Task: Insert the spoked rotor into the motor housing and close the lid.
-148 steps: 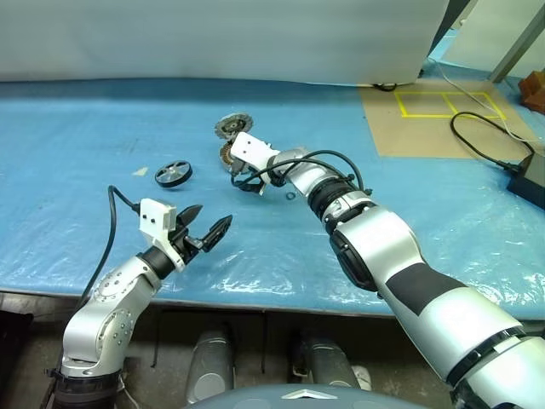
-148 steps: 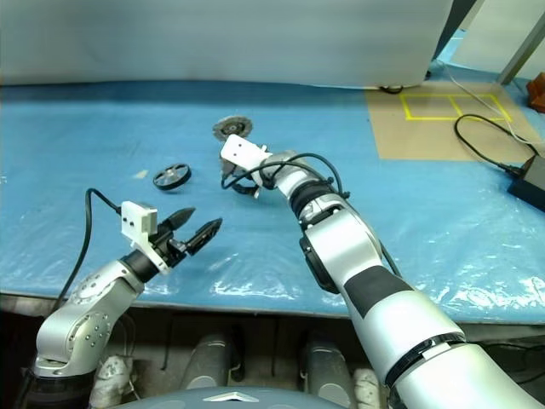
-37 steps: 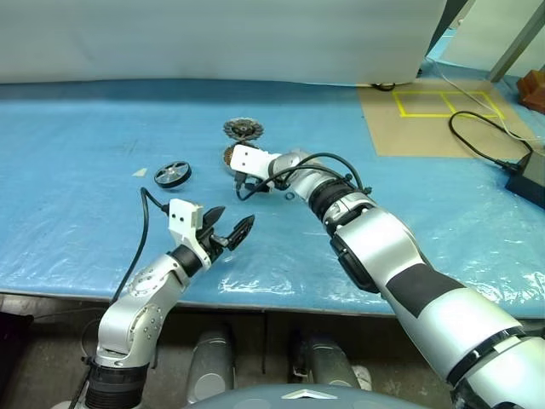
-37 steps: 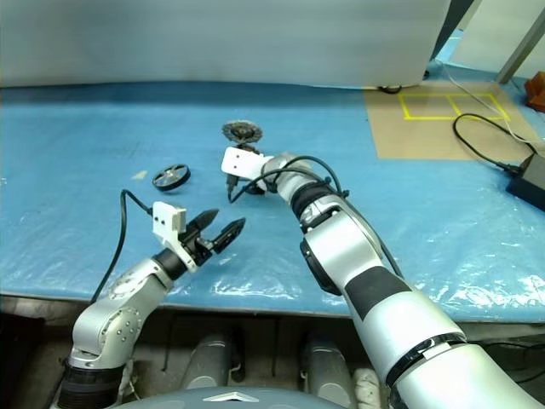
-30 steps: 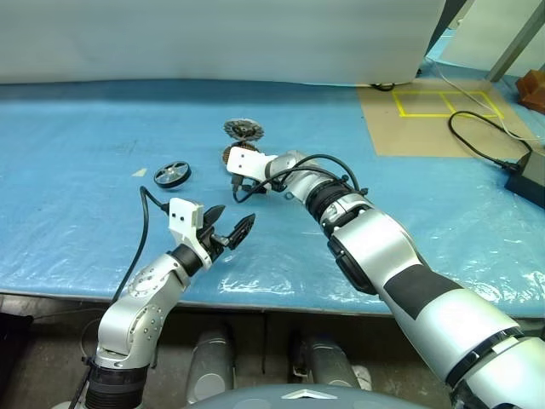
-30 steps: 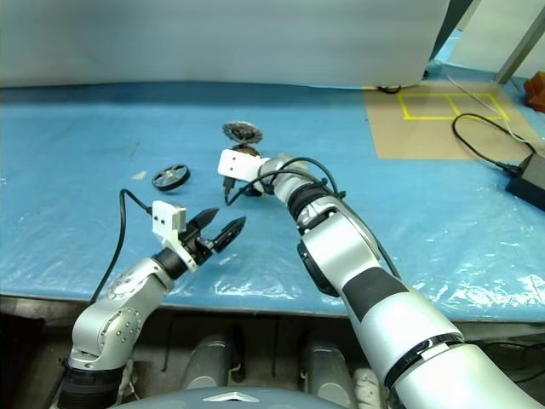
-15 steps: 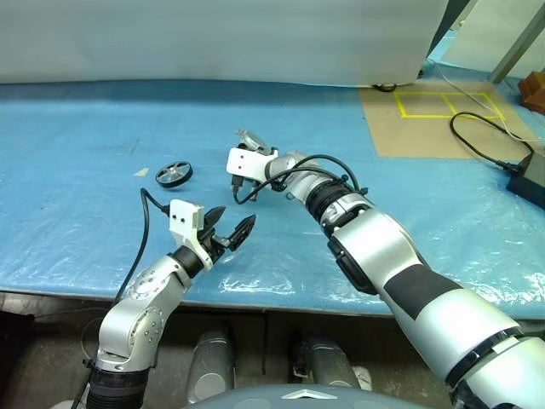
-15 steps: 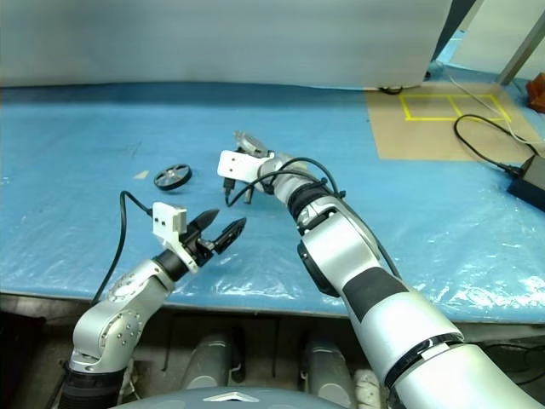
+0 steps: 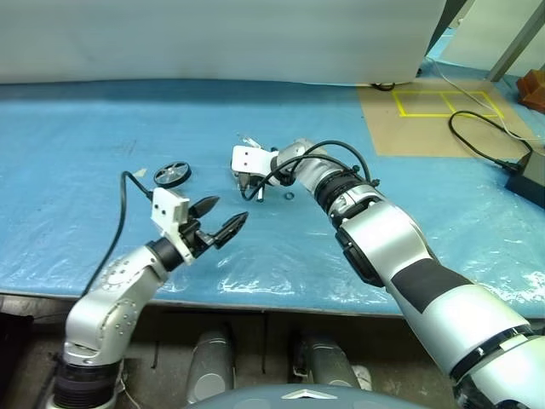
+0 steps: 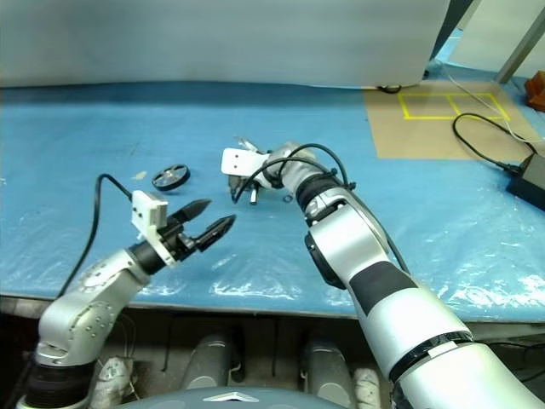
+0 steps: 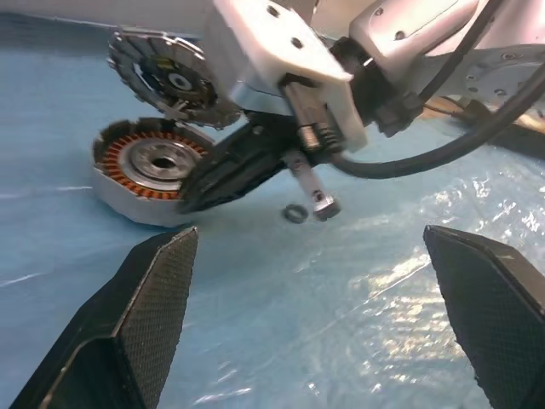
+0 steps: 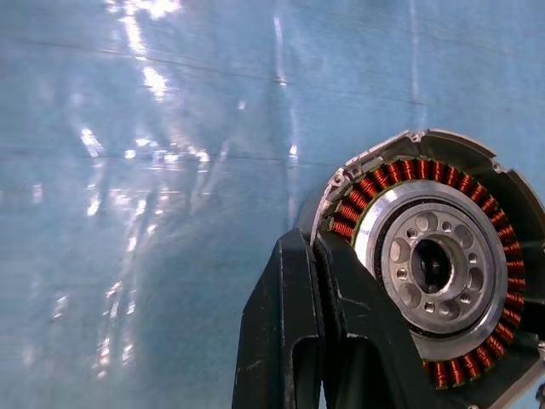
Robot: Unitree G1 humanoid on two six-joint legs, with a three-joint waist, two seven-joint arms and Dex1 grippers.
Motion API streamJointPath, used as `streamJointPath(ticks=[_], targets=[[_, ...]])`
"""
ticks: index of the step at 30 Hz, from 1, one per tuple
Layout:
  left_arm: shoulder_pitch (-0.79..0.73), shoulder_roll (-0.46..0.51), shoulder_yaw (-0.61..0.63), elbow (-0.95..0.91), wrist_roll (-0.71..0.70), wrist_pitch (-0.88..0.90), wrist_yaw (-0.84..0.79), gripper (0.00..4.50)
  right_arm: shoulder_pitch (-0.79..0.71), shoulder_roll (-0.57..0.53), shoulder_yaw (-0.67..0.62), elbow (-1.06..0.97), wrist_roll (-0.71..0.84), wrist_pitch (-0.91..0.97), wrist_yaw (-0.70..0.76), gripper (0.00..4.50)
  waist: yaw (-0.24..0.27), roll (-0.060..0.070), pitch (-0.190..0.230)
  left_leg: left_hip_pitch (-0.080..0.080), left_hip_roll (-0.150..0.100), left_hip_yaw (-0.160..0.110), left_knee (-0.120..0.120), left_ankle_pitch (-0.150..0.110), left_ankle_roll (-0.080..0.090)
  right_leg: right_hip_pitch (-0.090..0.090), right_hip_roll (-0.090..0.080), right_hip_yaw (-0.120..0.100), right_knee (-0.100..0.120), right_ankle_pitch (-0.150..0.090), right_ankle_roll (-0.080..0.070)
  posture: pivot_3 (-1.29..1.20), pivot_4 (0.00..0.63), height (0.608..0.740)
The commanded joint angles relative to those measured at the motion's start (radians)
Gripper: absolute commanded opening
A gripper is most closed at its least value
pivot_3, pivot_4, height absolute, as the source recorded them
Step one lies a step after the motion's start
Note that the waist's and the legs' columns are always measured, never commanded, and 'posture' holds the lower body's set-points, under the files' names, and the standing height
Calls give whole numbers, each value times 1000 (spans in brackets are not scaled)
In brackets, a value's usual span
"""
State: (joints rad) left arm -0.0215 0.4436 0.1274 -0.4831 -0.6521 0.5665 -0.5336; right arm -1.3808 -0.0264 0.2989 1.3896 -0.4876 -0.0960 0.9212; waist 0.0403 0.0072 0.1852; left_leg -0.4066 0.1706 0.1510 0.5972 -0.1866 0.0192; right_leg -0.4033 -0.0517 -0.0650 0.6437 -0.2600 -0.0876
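A: What do the arms look like?

B: Both are silver-grey metal with rounded shells. The right arm point(image 9: 400, 256) has black bands at the joints and a black patch on the forearm.

A: And the end effectors?

B: The left end effector point(image 9: 219, 219) has two black pointed fingers point(image 11: 145, 298) with a fine cross-hatched texture. A white box with small dark screw holes sits on each wrist, fed by a looping black cable point(image 9: 123, 213).

Head stereo pair: high, looking forward and down over the blue table point(image 9: 85, 153); both eyes share it.
Left wrist: low, near, facing the motor housing point(image 11: 145, 170).
Right wrist: very near, looking down on the same housing.
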Motion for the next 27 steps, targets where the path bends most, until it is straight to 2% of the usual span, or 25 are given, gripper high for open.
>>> streamJointPath(ticks=[1, 4, 8, 10, 14, 16, 19, 22, 24, 27], targets=[[-43, 43, 78, 51, -26, -18, -42, 4500, 12, -30, 9, -61, 31, -69, 150, 19, 2, 0, 0, 0, 0, 0, 0, 0, 0, 0, 0, 0, 0, 0, 0, 0, 150, 740], [-81, 48, 89, 98, -22, -23, -47, 4500, 32, -49, 1, -100, 65, -98, 260, 19, 3, 0, 0, 0, 0, 0, 1, 0, 0, 0, 0, 0, 0, 0, 0, 0, 150, 740], [-111, 37, 72, 124, -14, -23, -49, 4500, 122, -95, -10, -245, 186, -185, 582, 19, 2, 0, 0, -1, 0, 0, 1, 0, 1, 0, 0, 0, 0, 0, 0, 0, 150, 740], [-118, 35, 65, 136, -8, -23, -55, 4500, 200, -150, 50, -353, 285, -233, 680, 19, 4, 0, 0, -2, 0, 0, 1, 0, 1, 0, 0, -1, 0, 0, 0, 0, 150, 740], [-127, 34, 60, 151, 0, -24, -61, 4500, 281, -238, 152, -471, 394, -240, 693, 19, 6, 0, 0, -4, 0, -1, 4, -1, 2, -1, 0, -2, 1, 0, 0, 0, 150, 740], [-125, 31, 54, 151, 3, -23, -61, 4500, 282, -248, 137, -432, 356, -292, 647, 19, 4, 0, 0, -4, 1, -1, 6, -1, 3, -1, 0, -2, 2, 0, 0, 0, 150, 740], [-125, 25, 43, 153, 8, -23, -62, 4500, 269, -248, 133, -375, 320, -351, 578, 19, 1, 0, 0, -2, 1, -1, 7, -1, 3, -1, 0, -1, 4, 0, 0, 0, 150, 740], [-133, 20, 34, 160, 12, -24, -62, 4500, 273, -251, 143, -364, 307, -429, 587, 19, 2, 0, 0, 0, 1, -1, 7, -1, 2, 1, 0, -1, 5, 0, 0, 0, 150, 740], [-141, 16, 27, 169, 18, -26, -63, 4500, 276, -223, 118, -384, 350, -427, 620, 19, 3, 0, 0, 0, 1, -1, 8, -1, 2, 2, 0, -1, 5, 0, 0, 0, 150, 740], [-152, 9, 21, 175, 23, -28, -61, 4500, 263, -189, 105, -384, 353, -478, 575, 19, 0, 0, 0, 0, 1, -1, 8, -1, 2, 1, 0, -1, 5, 0, 0, 0, 150, 740]])
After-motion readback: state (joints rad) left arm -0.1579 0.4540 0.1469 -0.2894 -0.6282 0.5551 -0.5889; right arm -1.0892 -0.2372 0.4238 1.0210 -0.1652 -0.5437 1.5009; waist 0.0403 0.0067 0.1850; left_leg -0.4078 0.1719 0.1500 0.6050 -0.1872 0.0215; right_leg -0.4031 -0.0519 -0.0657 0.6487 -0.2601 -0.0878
